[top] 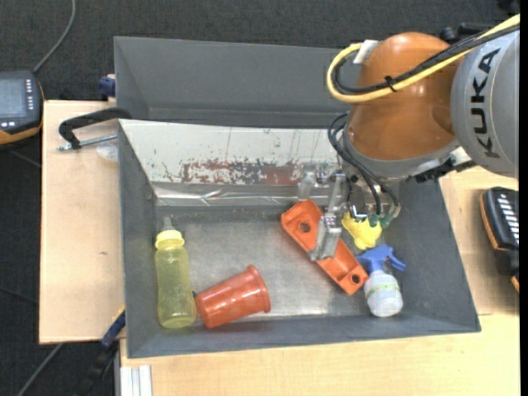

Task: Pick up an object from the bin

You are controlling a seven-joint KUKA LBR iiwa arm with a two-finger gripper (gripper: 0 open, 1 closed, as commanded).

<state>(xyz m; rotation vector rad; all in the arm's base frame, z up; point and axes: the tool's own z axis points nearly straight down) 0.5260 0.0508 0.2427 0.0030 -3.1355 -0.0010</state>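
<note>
A pale yellow bottle (170, 280) lies along the left wall of the grey bin (136, 246), with a red cup (234, 297) tipped on its side just beside it. Right of centre, a flat orange plastic piece (347, 270) lies slantwise on the floor. The claw (328, 242) is down against its middle, seemingly touching it; whether the claw is apart or together I cannot tell. Just right lie a small yellow thing (361, 232) and a blue-and-white spray bottle (383, 285).
</note>
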